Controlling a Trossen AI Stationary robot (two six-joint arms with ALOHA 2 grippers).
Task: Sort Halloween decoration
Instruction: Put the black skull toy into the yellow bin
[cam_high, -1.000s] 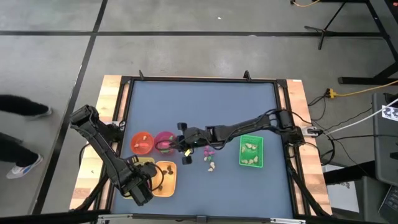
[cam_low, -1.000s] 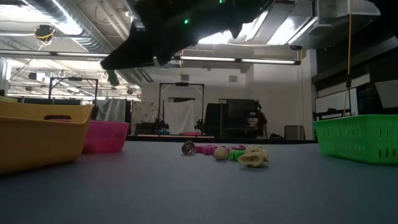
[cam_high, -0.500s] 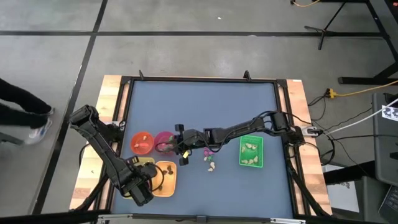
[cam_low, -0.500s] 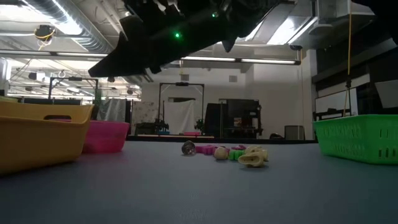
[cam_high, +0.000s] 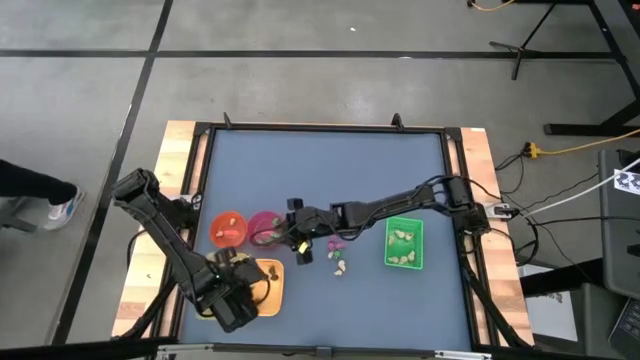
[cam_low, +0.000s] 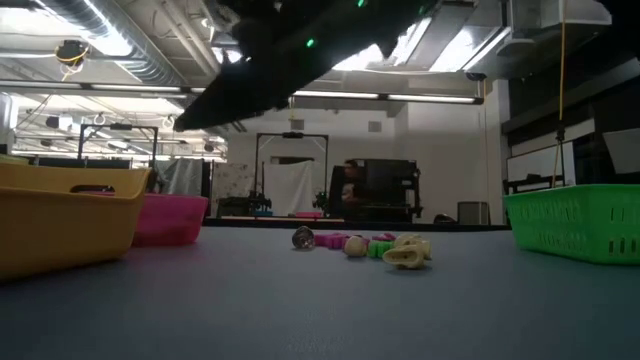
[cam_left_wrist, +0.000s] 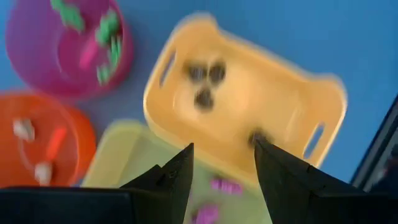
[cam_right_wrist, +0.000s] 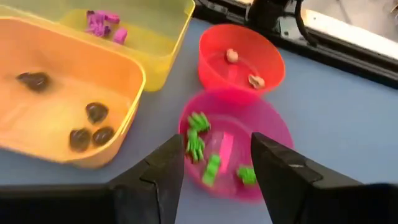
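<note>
My right gripper (cam_right_wrist: 217, 140) hangs open above the pink bowl (cam_right_wrist: 273, 124), which holds green trinkets (cam_right_wrist: 196, 143); in the high view my right gripper (cam_high: 285, 232) is at that bowl's right rim. My left gripper (cam_left_wrist: 222, 149) stands open over the orange-yellow tray (cam_left_wrist: 280, 112), where dark brown trinkets (cam_left_wrist: 205, 81) lie. Nothing sits between either pair of fingers. The orange bowl (cam_right_wrist: 217, 74) holds cream trinkets. The pale yellow tray (cam_right_wrist: 155, 37) holds magenta ones. Several loose trinkets (cam_high: 338, 255) lie on the blue table between the bowls and the green tray (cam_high: 388, 243).
The two bowls and two yellow trays crowd the table's near left. The green tray (cam_low: 575, 220) with cream pieces stands to the right. The far half of the blue table (cam_high: 320, 165) is bare. A person's feet (cam_high: 60, 210) show on the floor beyond the left edge.
My left gripper has turned and swung a little toward the table's right, and now covers more of the orange-yellow tray. My right gripper dipped toward the pink bowl and drew back slightly. The person at the left has walked along the floor.
</note>
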